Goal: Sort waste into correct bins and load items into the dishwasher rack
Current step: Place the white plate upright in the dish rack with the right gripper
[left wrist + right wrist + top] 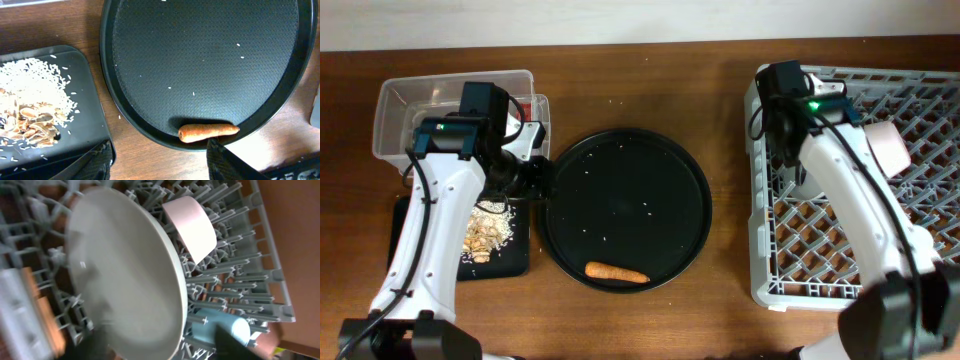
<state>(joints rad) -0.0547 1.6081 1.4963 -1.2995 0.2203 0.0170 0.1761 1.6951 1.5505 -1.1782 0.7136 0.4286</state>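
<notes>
The orange carrot [617,272] lies at the near rim of the large round black tray [625,160]; it also shows in the left wrist view [208,132]. My left gripper [160,162] is open and empty, above the table between the small black tray [95,120] and the carrot. Rice crumbs [37,82] and peanut shells [30,125] lie in that small tray. The grey plate [125,270] stands on edge in the rack [260,255], with the pinkish cup [192,225] and the light-blue cup [225,327] beside it. My right gripper [165,347] is open around the plate's upper rim.
The clear tub [400,100] stands at the back left, behind the small black tray [515,250]. The grey rack [770,280] fills the right side, with the right arm above it. A few rice grains lie scattered on the round tray.
</notes>
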